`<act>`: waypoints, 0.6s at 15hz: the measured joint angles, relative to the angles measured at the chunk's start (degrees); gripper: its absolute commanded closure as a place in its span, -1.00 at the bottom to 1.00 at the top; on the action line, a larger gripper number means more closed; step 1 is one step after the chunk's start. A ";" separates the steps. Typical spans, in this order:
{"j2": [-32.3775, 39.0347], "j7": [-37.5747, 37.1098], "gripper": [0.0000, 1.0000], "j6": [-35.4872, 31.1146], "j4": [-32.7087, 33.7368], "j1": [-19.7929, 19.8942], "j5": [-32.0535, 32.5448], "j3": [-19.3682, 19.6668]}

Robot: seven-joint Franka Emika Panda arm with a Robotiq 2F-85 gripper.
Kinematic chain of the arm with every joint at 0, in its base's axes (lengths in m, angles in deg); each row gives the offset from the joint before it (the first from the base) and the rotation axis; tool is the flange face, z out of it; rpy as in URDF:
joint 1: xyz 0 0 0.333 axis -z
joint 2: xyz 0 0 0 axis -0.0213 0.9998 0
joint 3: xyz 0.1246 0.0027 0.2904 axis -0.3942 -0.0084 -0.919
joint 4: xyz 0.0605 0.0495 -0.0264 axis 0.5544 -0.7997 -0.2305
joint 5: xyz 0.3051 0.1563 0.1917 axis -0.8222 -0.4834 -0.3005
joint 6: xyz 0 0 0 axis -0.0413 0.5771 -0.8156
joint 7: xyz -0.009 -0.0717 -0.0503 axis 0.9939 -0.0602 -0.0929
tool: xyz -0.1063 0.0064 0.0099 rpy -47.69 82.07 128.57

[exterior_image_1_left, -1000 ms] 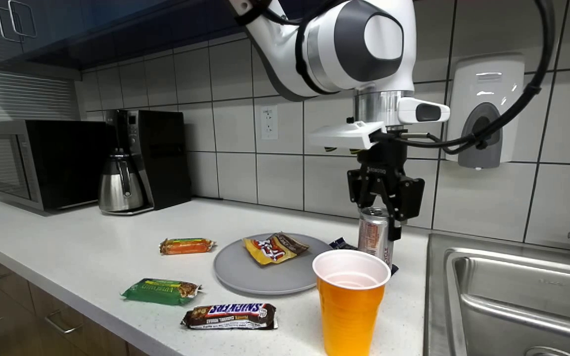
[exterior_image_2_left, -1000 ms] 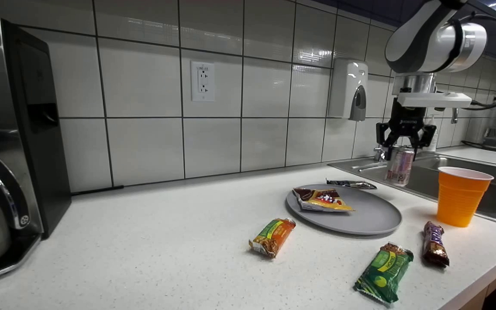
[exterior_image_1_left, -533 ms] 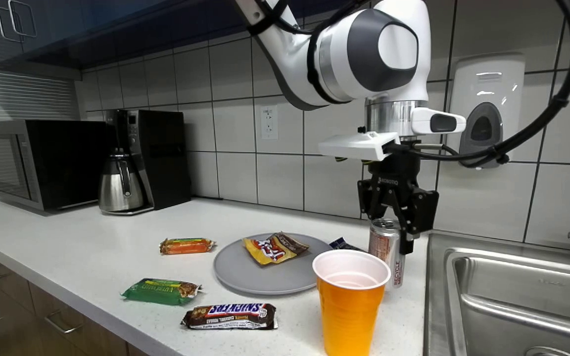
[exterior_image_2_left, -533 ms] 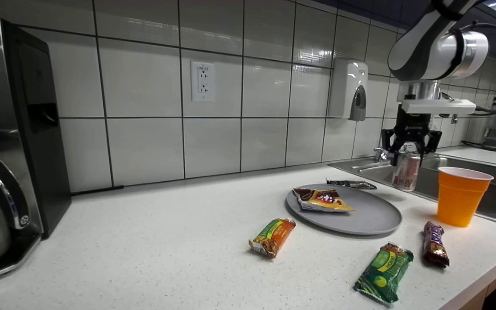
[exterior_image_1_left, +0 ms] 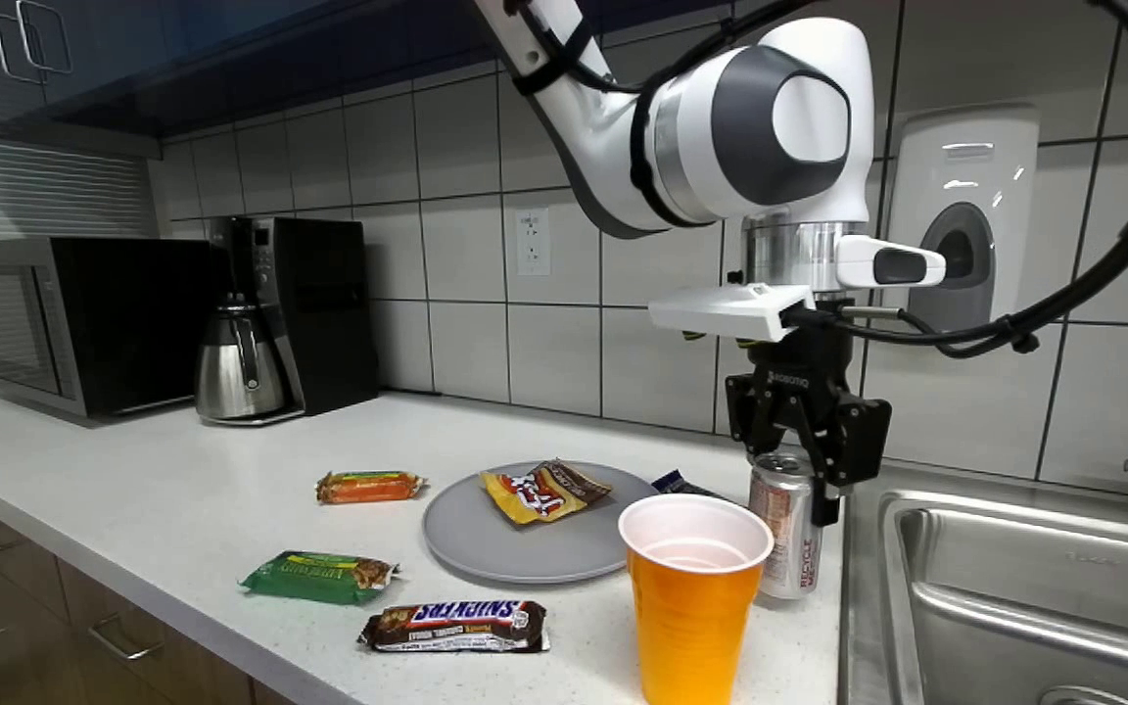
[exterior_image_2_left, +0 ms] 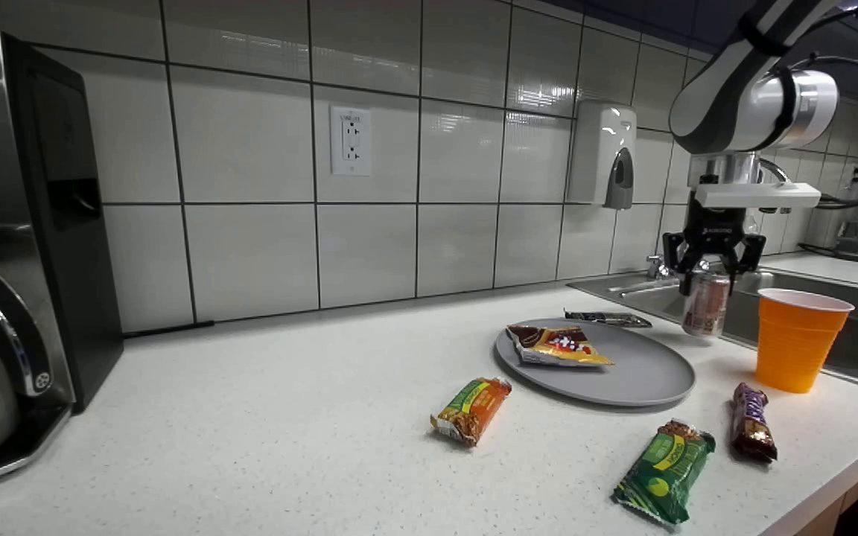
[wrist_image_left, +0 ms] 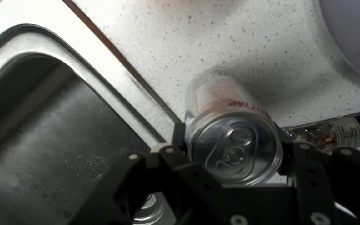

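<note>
Black fingers (exterior_image_1_left: 826,504), two, hold one can (exterior_image_1_left: 783,529), contact with the counter (exterior_image_1_left: 221,480) unclear.

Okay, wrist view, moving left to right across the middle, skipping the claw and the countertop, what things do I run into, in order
Metal sink → silver Coke can → wrapped bar with a dark blue end.

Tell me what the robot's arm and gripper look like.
The arm is white and rounded with dark grey panels, silver bands, black straps and a thick black cable. The gripper is black, with two jointed fingers and white lettering reading ROBOTIQ.
</note>
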 measured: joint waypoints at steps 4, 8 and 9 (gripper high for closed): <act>0.59 0.00 -0.99 0.00 0.40 0.03 0.00 0.37; 0.59 0.00 -1.00 0.00 1.10 0.03 0.00 0.45; 0.59 0.00 -1.00 0.00 1.29 0.03 0.00 0.45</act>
